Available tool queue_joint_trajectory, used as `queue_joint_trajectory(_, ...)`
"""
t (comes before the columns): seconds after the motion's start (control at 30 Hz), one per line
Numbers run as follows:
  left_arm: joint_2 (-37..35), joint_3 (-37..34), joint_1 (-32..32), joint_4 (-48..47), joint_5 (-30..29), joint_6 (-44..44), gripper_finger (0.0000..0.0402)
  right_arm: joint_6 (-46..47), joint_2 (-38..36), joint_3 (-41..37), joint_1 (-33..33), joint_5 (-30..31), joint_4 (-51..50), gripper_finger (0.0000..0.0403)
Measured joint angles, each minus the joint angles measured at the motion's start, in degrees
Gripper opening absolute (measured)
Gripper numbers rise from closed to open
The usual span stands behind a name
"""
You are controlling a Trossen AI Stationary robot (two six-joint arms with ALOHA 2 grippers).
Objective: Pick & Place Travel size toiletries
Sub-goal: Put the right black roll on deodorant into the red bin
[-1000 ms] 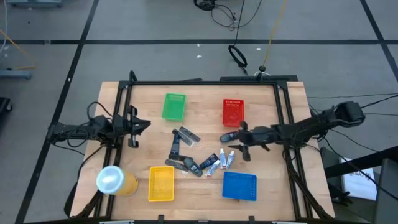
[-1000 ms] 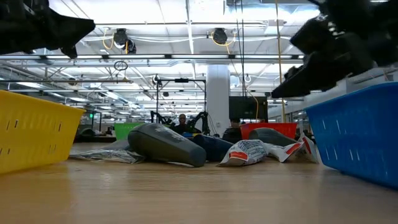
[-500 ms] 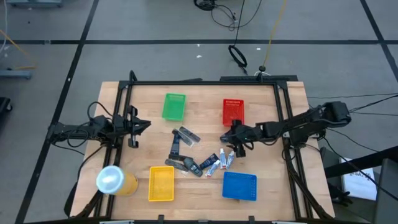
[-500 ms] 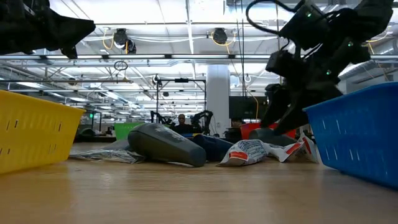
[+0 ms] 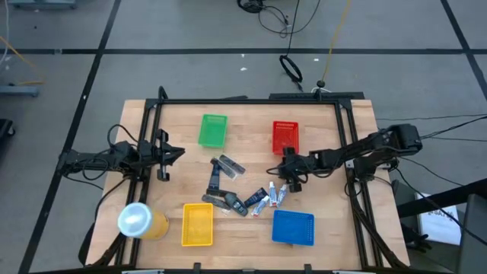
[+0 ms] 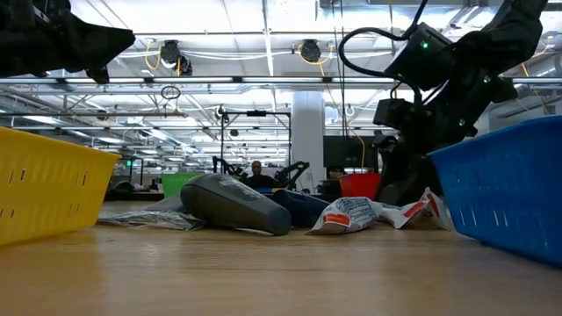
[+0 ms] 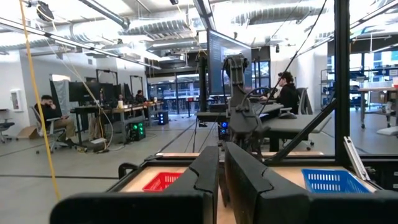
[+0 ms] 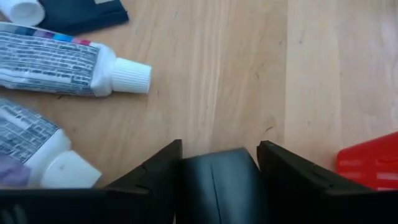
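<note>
Since a second ago the right arm has drawn inward and dipped; its right claw [image 5: 285, 173] now sits low on the worktop [image 5: 251, 228], just below the red basket [image 5: 284, 137], where before it hovered farther out to the right; its fingers [image 8: 155, 171] stand either side of a dark oblong piece [image 8: 217, 177], touching it, though whether they clamp it I cannot tell; two white tubes [image 8: 68, 62] with dense printed text, too small to read, lie just beside; the other toiletries [image 5: 228, 186] stay scattered mid-worktop among the green basket [image 5: 213, 130], yellow basket [image 5: 197, 224] and blue basket [image 5: 293, 227]; the left claw [image 5: 161, 156] waits unchanged at the left edge, fingers [image 7: 205, 177] together; a yellow cup [image 5: 140, 221] stands at the near-left corner.
</note>
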Motion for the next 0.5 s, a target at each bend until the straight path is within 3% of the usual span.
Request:
queue_joint_trajectory(0.37, 0.0, 0.0, 0.0, -0.33, -0.04, -0.42, 0.0031, 6.38, -7.62, 2.55, 1.54, -3.13, 0.45, 0.0182)
queue_joint_trajectory(0.5, 0.0, 0.0, 0.0, -0.32, -0.03, -0.42, 0.0031, 7.22, -10.75, 5.46, -0.5, -0.1, 2.66, 0.0175)
